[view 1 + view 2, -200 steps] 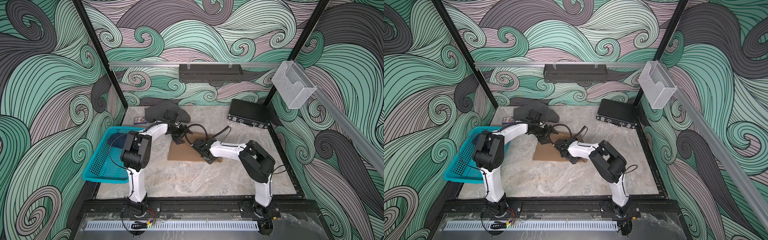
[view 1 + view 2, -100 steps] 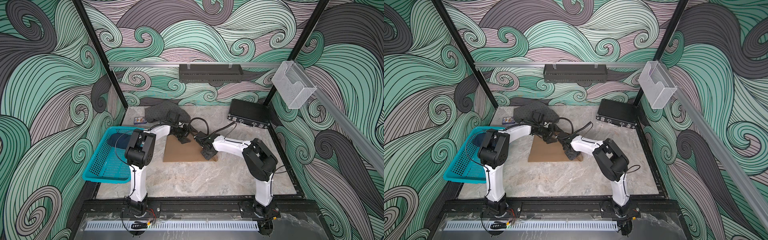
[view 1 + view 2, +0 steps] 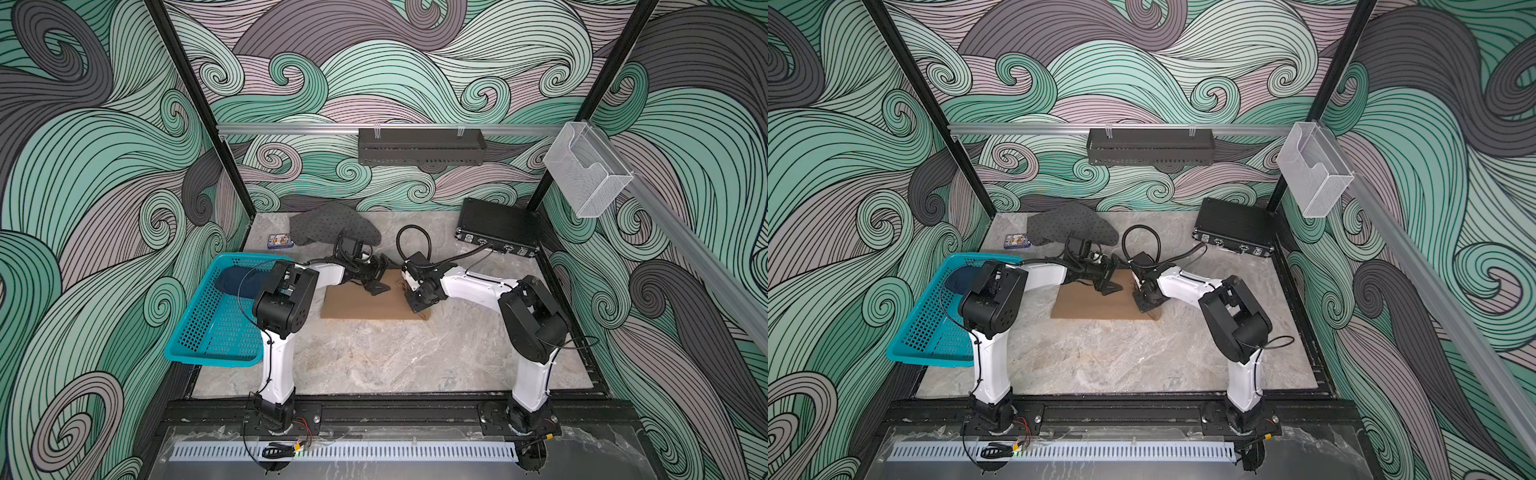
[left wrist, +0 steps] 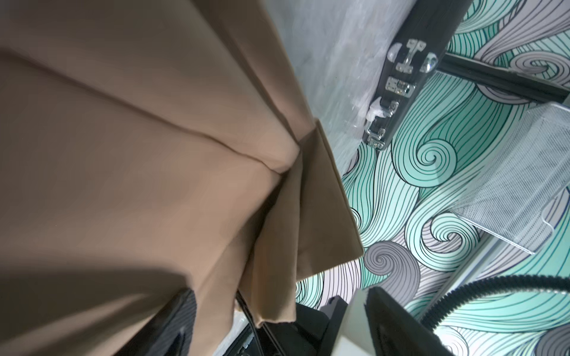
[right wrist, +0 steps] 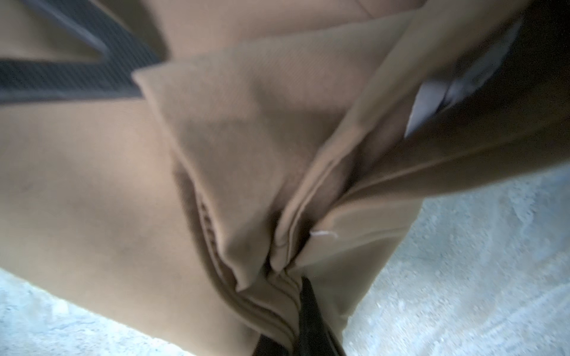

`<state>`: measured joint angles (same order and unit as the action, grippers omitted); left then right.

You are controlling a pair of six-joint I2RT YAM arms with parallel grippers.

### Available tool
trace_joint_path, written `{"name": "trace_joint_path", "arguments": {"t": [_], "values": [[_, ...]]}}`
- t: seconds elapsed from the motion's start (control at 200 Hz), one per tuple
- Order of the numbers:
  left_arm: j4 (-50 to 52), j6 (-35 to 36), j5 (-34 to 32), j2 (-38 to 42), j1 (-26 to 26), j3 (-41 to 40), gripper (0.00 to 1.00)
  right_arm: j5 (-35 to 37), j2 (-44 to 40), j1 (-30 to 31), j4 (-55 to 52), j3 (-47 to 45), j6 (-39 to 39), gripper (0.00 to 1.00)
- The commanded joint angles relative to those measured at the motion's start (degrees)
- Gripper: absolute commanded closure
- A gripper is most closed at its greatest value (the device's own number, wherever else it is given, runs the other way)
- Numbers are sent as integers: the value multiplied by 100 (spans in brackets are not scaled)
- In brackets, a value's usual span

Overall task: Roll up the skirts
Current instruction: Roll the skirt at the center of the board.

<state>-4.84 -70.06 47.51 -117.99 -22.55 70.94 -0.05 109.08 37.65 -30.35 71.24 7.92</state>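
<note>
In a top view we see the tan skirt [image 3: 361,305] mid-surface, left hand [image 3: 379,286] spread wide, empty, over its far edge. Left wrist view — tan folds; right wrist view — right hand [image 5: 293,308] clamped on bunched cloth.

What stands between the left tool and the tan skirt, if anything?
Nothing visible does. The left tool is open directly above the tan skirt, at its far edge; the right tool is shut on its bunched side.
</note>
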Motion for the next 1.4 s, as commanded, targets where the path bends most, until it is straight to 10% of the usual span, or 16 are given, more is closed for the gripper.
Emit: {"name": "trace_joint_path", "arguments": {"t": [0.0, 0.365, 0.876, 1.396], "values": [[-125, -50, 250, -202, -132, 188, 15, -328, -7, -1, 179, -91, 71, 95], [1032, 529, 178, -639, -365, 744, 23, -324, 17, -5, 195, -97, 62, 95], [1187, 415, 240, -950, -373, 1158, 100, -504, -306, -95, 505, -403, -102, 86], [2166, 1172, 115, -1442, 25, 1774, 100, -1316, -992, -590, 1468, -1170, 248, 61]]}}
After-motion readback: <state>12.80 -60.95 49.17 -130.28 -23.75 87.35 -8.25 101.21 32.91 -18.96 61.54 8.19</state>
